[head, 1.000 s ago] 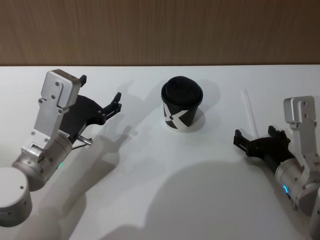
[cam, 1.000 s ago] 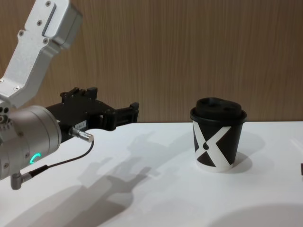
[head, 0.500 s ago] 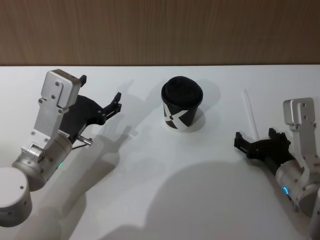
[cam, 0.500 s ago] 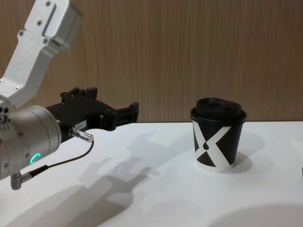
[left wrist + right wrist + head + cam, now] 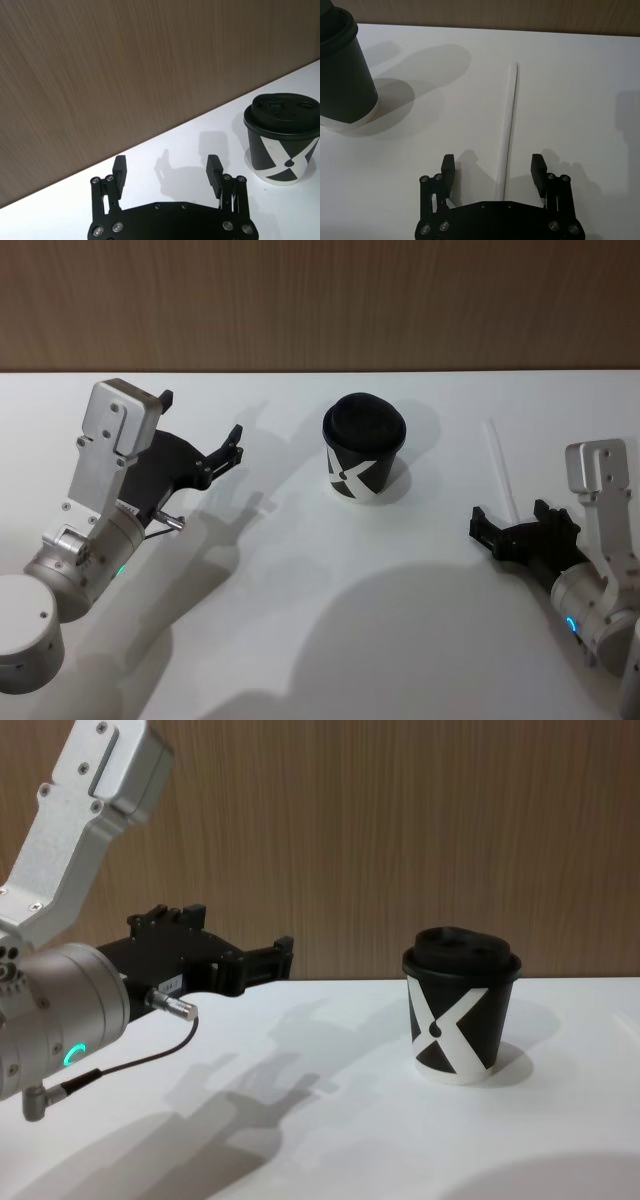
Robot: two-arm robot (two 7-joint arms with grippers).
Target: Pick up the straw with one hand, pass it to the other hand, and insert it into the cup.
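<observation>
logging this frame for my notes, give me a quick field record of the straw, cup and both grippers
straw: lying flat on the white table, to the right of the cup, ungrasped
cup: upright, black domed lid on
right gripper: open, the straw's near end lined up between its fingers
left gripper: open, holding nothing, left of the cup
task stage: straw not yet picked up

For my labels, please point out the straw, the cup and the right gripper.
straw point(image 5: 507, 125): right wrist view, middle of its shaft.
cup point(image 5: 460, 1030): chest view, its printed side wall.
right gripper point(image 5: 493, 160): right wrist view, midway between its fingertips.
</observation>
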